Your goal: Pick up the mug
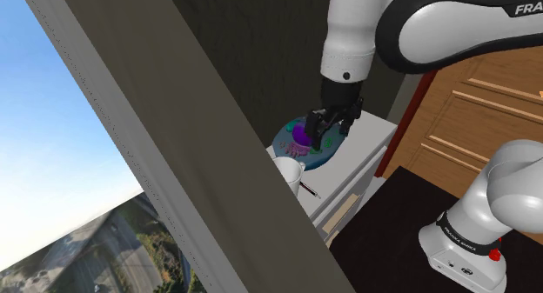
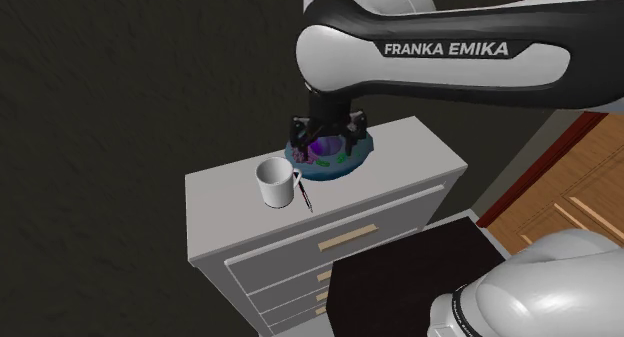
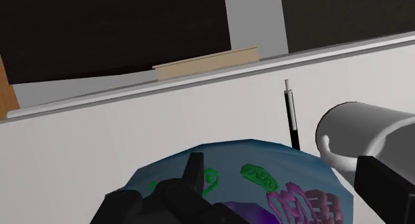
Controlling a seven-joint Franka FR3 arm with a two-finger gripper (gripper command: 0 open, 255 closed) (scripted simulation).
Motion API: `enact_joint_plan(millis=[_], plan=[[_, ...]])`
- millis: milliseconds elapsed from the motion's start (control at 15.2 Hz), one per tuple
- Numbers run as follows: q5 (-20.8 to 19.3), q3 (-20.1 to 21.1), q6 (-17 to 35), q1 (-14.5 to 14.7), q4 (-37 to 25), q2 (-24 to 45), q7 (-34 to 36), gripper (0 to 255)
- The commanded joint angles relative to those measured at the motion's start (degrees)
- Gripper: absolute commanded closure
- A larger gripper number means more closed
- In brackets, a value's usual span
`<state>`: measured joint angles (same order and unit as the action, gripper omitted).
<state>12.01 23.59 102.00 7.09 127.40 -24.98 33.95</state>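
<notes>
- The mug [image 2: 277, 182] is white and stands upright on the top of a pale dresser [image 2: 400, 165], a little left of centre in the second exterior view. Its handle faces the frame's right.
- In the shoulder view the mug [image 1: 289, 171] sits near the middle of the frame, with its left side cut off by a slanting window frame [image 1: 200, 135].
- In the wrist view the mug [image 3: 359, 133] is close by the right finger [image 3: 389, 186], and no finger touches it.
- A thin black pen [image 2: 304, 195] lies flat just beside the mug, toward the dresser's front edge.
- A blue plate [image 2: 352, 157] with green and purple markings sits up and to the right of the mug in the second exterior view, near it but apart.
- The end effector [image 2: 325, 143] hangs low over that plate, released, with its two fingers apart and nothing between them. I cannot tell whether it touches the plate.
- In the shoulder view the end effector [image 1: 327, 129] is just above centre, over the plate [image 1: 324, 154].
- The dresser front shows drawers with tan handles [image 2: 347, 237].
- The dark stand [image 2: 400, 280] fills the lower middle of the second exterior view, and a wooden door [image 2: 575, 185] is at its right edge.
</notes>
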Motion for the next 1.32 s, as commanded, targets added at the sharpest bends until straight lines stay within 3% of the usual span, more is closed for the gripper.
enact_joint_plan(millis=[0,330,660,1254], plan=[[-1.09,2.76,1.34,0.00,-2.65,3.78,3.21,0],[-6.38,9.49,3.37,0.21,-10.62,14.51,12.21,0],[-15.47,14.65,3.15,2.38,-20.73,27.59,22.53,0],[-16.90,14.54,8.64,2.91,-16.69,29.54,23.78,0]])
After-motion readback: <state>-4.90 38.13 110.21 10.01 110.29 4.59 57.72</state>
